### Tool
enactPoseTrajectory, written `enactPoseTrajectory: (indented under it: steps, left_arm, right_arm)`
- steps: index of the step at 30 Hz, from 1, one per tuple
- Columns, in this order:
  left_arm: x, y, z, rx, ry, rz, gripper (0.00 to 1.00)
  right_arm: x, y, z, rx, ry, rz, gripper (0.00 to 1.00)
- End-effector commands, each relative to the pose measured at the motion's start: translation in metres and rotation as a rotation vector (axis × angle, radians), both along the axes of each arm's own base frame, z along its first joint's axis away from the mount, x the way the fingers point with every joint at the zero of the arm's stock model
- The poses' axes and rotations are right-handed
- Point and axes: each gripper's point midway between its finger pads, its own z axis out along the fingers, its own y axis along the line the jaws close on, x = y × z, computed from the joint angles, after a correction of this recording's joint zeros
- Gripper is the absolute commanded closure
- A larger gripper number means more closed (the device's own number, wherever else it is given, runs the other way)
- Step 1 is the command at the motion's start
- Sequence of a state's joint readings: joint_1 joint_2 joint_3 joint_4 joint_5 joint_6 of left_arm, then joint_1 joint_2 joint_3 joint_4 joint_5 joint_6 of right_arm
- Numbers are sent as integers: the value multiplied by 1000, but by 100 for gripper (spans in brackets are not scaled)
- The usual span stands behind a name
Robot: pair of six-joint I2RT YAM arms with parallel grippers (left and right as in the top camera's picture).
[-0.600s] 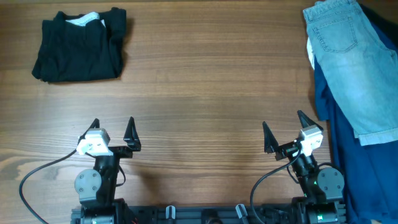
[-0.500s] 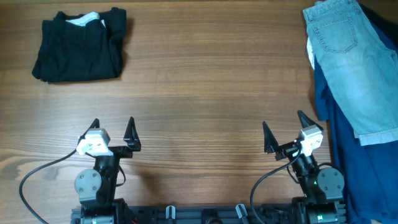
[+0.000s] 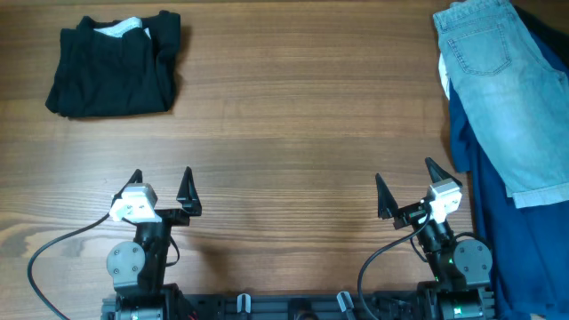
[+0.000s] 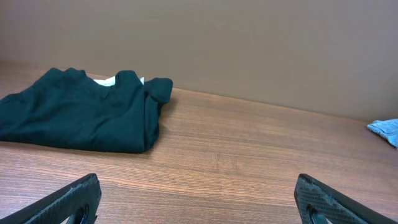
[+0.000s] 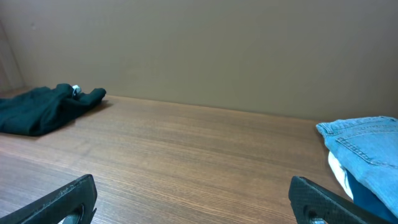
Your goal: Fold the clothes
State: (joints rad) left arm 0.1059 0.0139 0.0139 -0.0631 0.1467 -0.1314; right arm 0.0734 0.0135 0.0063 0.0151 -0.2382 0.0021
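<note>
The pale light-blue denim shorts (image 3: 511,89) lie at the far right of the table, on top of a large dark navy garment (image 3: 511,240). A stitched back pocket faces up. The shorts also show at the right edge of the right wrist view (image 5: 367,146) and as a sliver in the left wrist view (image 4: 385,129). My left gripper (image 3: 162,189) rests open and empty at the near left. My right gripper (image 3: 407,187) rests open and empty at the near right, just left of the navy garment.
A folded black garment with a white neck label (image 3: 114,64) lies at the far left, also seen in the left wrist view (image 4: 81,112) and the right wrist view (image 5: 43,107). Bare wooden table (image 3: 293,124) spans the middle. A wall stands behind the table.
</note>
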Motion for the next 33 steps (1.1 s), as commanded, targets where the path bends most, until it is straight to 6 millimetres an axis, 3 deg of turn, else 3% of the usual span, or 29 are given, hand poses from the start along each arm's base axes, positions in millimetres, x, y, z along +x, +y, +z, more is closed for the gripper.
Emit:
enactPoseTrajectory:
  steps: [1, 30, 33]
  left_arm:
    - [0, 2, -2, 16, 0, 10, 0]
    - [0, 2, -2, 16, -1, 10, 0]
    - [0, 4, 0, 18, -8, 18, 0]
  right_arm:
    - [0, 0, 1, -1, -8, 0, 0]
    - [0, 0, 2, -2, -9, -1, 0]
    - [5, -22, 4, 1, -18, -134, 0]
